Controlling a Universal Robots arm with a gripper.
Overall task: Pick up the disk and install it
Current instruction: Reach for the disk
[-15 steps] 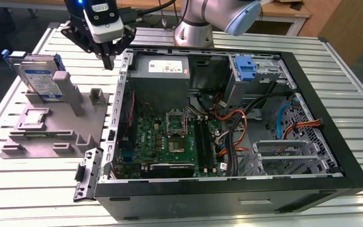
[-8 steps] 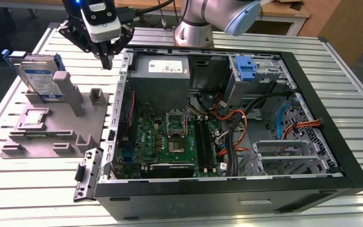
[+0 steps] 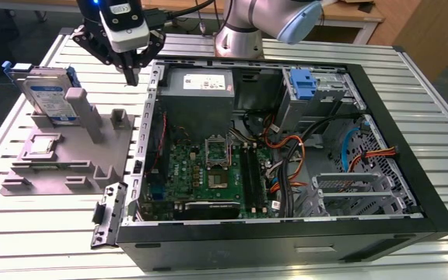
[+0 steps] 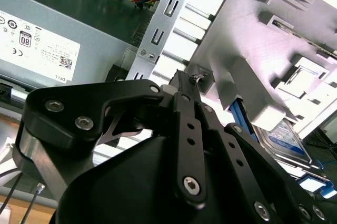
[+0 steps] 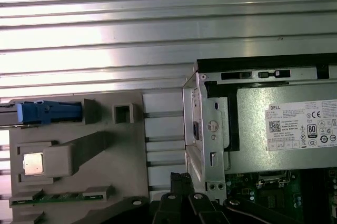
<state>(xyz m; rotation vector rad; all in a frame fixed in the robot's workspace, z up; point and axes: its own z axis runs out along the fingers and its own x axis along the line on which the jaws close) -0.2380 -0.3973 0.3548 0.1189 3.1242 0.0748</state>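
Tabletop [image 3: 53, 233]: slatted metal, carries everything.

Computer case [image 3: 286, 233]: lies on its side with the panel off and the motherboard exposed. It is the reference for all places below.

Grey fixture [image 3: 60, 163]: sits beside the case, outside the wall nearest the power supply [image 3: 200, 87].

Disk [image 3: 49, 96]: stands on edge in a slot at the fixture's corner farthest from the case. Its blue carrier frame [image 3: 9, 67] runs along its upright sides.
- In the first wrist view it shows edge-on as a blue strip [image 5: 47, 112] whose top edge runs toward the case wall.
- The label face is turned toward the exterior camera.
- The long axis looks upright, but the lower part is sunk in the slot, so this is uncertain.

End effector [image 3: 133, 73]: hangs above the tabletop, between the fixture and the case, close to the case's power-supply corner. The fingers are drawn together to a point and hold nothing. It is apart from the disk.

Handling (judgement):
- The disk is rigid and dense for its size, with smooth metal faces that are likely slippery. It is shock-sensitive, so no knocks.
- The plastic carrier may flex.
- Best hold is a pinch across the two broad faces at the exposed upper edge, clear of the fixture's post.
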